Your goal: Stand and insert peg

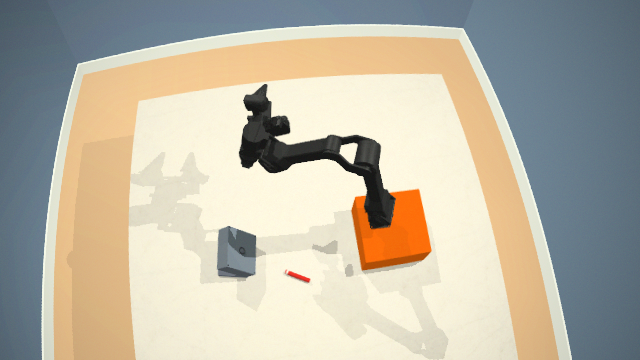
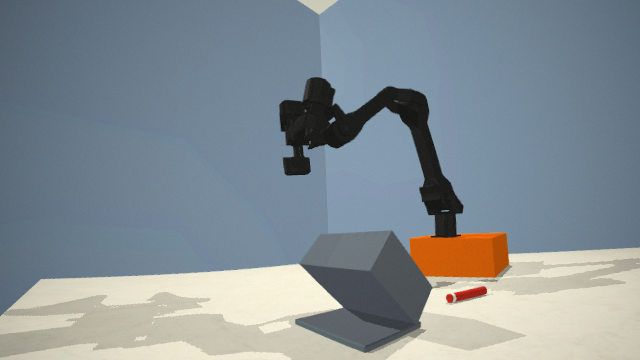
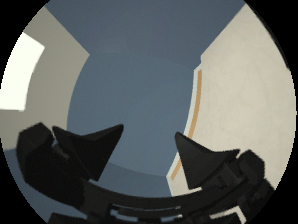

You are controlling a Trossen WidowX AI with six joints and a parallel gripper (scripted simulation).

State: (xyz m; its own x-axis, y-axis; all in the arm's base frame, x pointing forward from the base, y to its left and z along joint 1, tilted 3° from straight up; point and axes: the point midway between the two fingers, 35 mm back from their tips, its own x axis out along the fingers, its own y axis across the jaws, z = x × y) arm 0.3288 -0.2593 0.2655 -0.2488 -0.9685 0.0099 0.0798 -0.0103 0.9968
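Observation:
The red peg [image 1: 297, 276] [image 2: 466, 294] lies flat on the table between the grey sloped panel [image 1: 231, 255] [image 2: 370, 280] and the orange base. Its white band is at the end nearer the panel. The panel's hole [image 1: 242, 250] shows in the top view; in the exterior view the holed face is turned away. My gripper [image 1: 257, 95] [image 3: 149, 131] is open and empty. It is raised high in the air, far from the peg and the panel, and the wrist view shows only walls between the fingers.
The arm stands on an orange block [image 1: 400, 240] [image 2: 460, 255] right of the peg. The cream table top [image 1: 400, 125] has an orange border and a pale rim. Blue walls surround the scene.

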